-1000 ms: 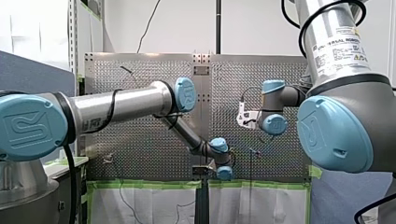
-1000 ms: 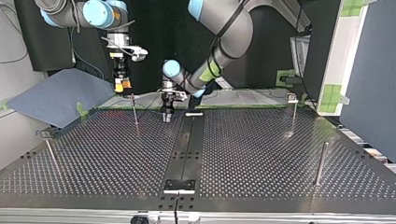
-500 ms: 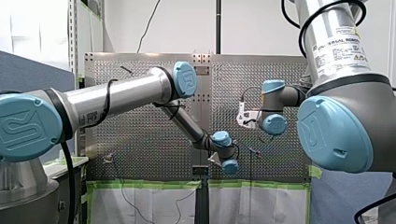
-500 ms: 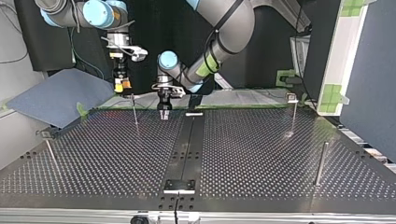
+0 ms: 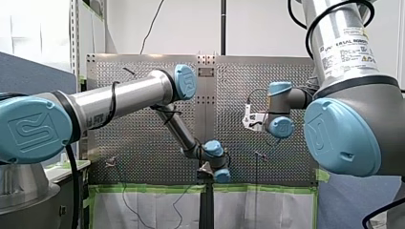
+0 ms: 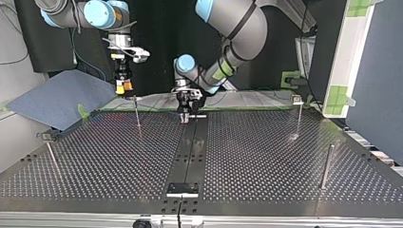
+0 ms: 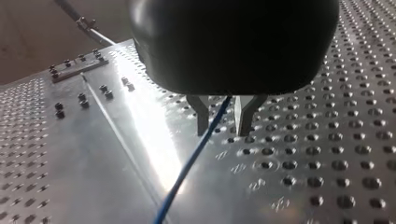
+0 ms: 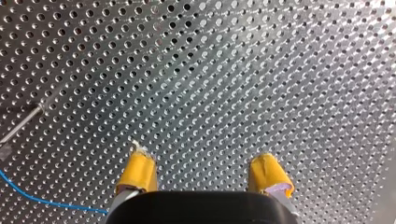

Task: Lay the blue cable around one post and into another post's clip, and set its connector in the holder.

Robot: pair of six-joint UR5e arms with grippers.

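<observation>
At the near edge of the top view we see a small black bracket [image 6: 182, 188] at the end of the dark centre strip [image 6: 190, 152] of the perforated table [image 6: 266, 156]. Just beyond it, one plain post [image 6: 325, 166] stands at the view's right and a thin post [image 6: 52, 159] at its left. Further on stand two more thin posts, one left of the strip [image 6: 137, 113] and one at the right [image 6: 298, 115]. At the far end of the strip my left gripper [image 6: 184, 118] points down close to the table, beside a small pale bar [image 6: 197, 115]. In its wrist view its two metal fingers [image 7: 201, 116] stand a narrow gap apart, wider than the blue cable [image 7: 191, 163]. The cable runs through that gap near one finger and slants away over the strip, so we see no pinch on it. Furthest back my right gripper [image 6: 124, 88] hangs off the table near the top of the left thin post. Its yellow pads [image 8: 137, 170] are spread wide with nothing between them. A stretch of the cable lies on the table beside one pad. We cannot make out the cable's connector in any view.
</observation>
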